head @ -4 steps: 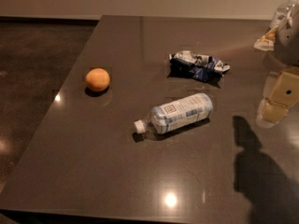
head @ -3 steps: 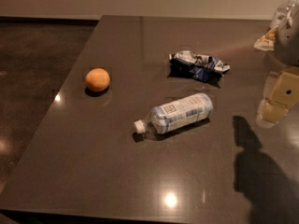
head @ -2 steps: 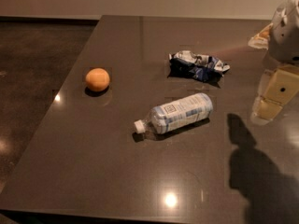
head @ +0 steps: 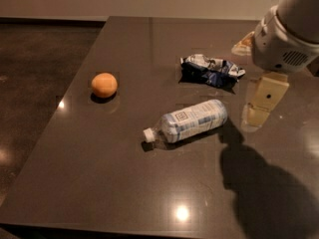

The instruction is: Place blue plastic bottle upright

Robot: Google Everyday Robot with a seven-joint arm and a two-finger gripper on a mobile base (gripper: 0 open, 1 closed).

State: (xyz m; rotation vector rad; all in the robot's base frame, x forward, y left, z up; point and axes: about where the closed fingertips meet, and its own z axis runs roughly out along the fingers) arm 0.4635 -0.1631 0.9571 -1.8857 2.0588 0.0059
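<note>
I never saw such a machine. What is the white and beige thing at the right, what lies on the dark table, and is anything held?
The white rounded part is the robot's arm; the beige piece below it is its gripper, hanging over the table right of the bottle, apart from it. One camera looks down on the dark table. On it lie a round orange fruit, a crumpled dark blue and white snack bag and a small clear plastic bottle with a white cap, on its side. Nothing holds the bottle.
</note>
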